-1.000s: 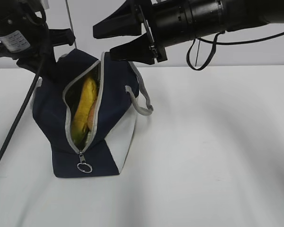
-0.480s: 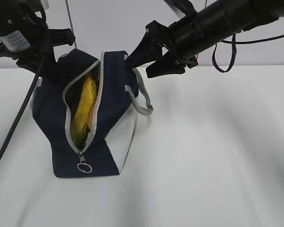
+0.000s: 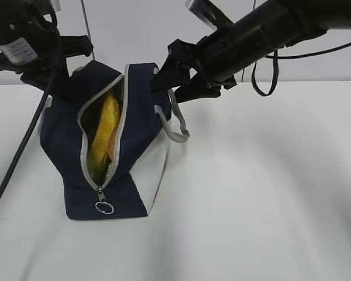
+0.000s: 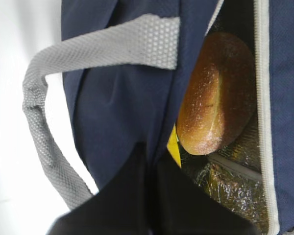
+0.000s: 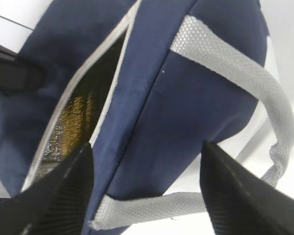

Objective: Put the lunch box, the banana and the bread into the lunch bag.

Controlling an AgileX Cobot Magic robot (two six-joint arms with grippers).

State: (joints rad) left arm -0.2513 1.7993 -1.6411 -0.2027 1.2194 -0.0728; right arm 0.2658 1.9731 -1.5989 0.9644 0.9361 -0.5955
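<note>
The navy lunch bag [image 3: 137, 126] with its white side panel stands left of centre, zipper open. The yellow banana [image 3: 104, 130] lies in the opening with the bread [image 3: 113, 145] beside it. The left wrist view shows the bread [image 4: 218, 93] on the foil lining and a sliver of banana [image 4: 173, 147]. The lunch box is hidden. My left gripper [image 3: 63, 89] is shut on the bag's left top edge [image 4: 152, 161]. My right gripper [image 3: 171, 85] is open at the bag's right rear. In the right wrist view it [image 5: 146, 147] straddles the navy panel [image 5: 186, 107] by the grey handle [image 5: 235, 68].
The ring pull [image 3: 104, 207] of the zipper hangs at the bag's near end. A grey handle loop [image 3: 174, 133] droops on the bag's right side. White tabletop [image 3: 269, 187] spreads to the right and front. A dark cable [image 3: 14, 158] runs down the left.
My right gripper has come down from above the bag and turned, and now sits open round the bag's right top edge. The left gripper and the bag have not moved.
</note>
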